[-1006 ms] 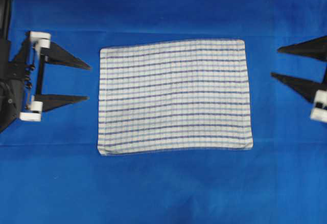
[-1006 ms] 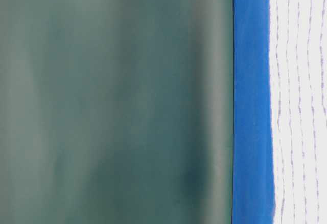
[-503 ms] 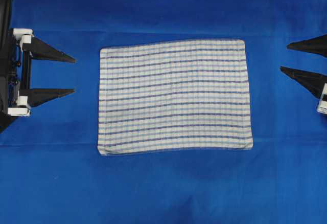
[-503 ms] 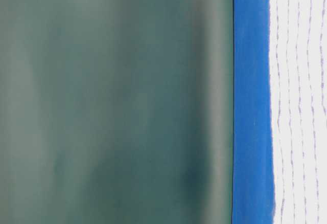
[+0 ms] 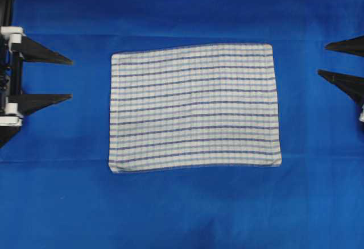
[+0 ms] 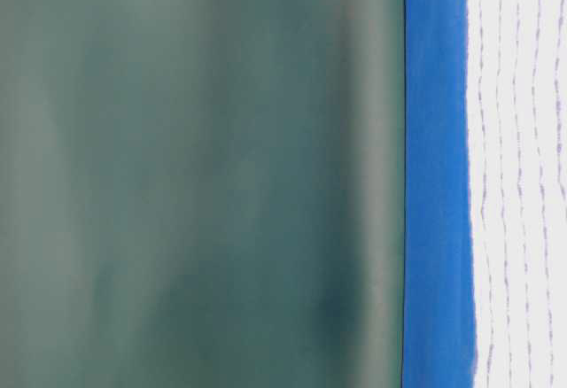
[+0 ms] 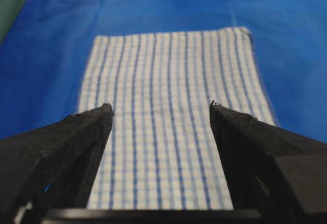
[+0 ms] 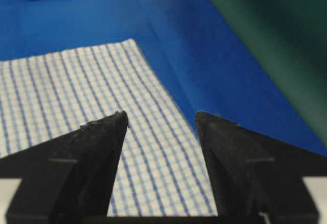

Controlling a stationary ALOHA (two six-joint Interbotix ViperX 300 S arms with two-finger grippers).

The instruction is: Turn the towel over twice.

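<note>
The towel (image 5: 194, 108), white with thin dark-blue and light-blue stripes, lies flat and spread out in the middle of the blue sheet. It also shows ahead of the jaws in the left wrist view as the towel (image 7: 163, 127) and in the right wrist view as the towel (image 8: 76, 91). My left gripper (image 5: 71, 79) hangs open off the towel's left edge, clear of it, with nothing between its fingers. My right gripper (image 5: 322, 59) stands open off the right edge, also apart from the cloth and empty. In the table-level view the towel (image 6: 523, 184) lies flat.
A plain blue sheet (image 5: 182, 209) covers the table around the towel, with a faint crease line across it. A dark green backdrop (image 6: 195, 175) stands behind the table's far edge.
Both grippers have drawn back from the towel, the left one toward the left edge of the overhead view and the right one toward the right. The towel has not moved.
</note>
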